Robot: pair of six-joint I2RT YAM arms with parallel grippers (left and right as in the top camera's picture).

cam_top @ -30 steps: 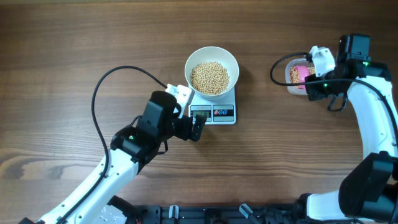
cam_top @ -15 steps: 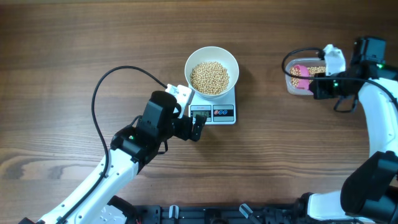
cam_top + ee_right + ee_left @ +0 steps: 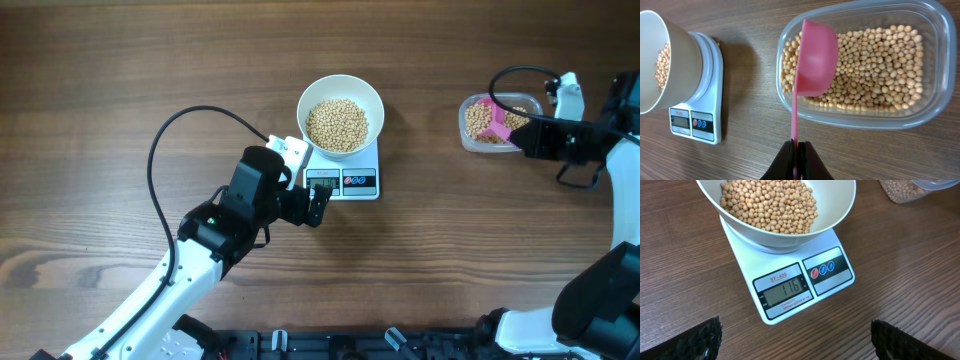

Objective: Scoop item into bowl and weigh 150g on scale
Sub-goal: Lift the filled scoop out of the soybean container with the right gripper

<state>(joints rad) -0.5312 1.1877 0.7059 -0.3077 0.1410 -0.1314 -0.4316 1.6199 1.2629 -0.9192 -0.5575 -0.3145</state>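
Your left claw [image 3: 795,330] is spread wide. There is nothing between its two fingers [image 3: 695,341]. It hangs low over the brown table [image 3: 680,280]. The scale [image 3: 752,262] sits right in front of it, close by but not touching. The part of the scale nearest the claw has the little grey screen [image 3: 785,289], and it reads 116. The buttons [image 3: 826,270] are beside the screen, a bit to the claw's right. The white bowl [image 3: 837,210] stands on the scale, just past the screen. It holds a heap of small tan beans [image 3: 770,202], which fill only the bottom part of it.

Your right claw [image 3: 797,155] is pressed tight on the thin handle [image 3: 794,120] of a pink scoop [image 3: 814,55]. The scoop sticks straight out ahead of the claw. Its round cup is turned on its side, over the left end of a clear tub [image 3: 860,116]. The tub lies just ahead of the claw and reaches off to its right. It has more beans spread across its floor. You cannot tell if the cup touches those beans or has any in it. From this claw, the scale and the bowl are well off to the left, far apart from the tub.
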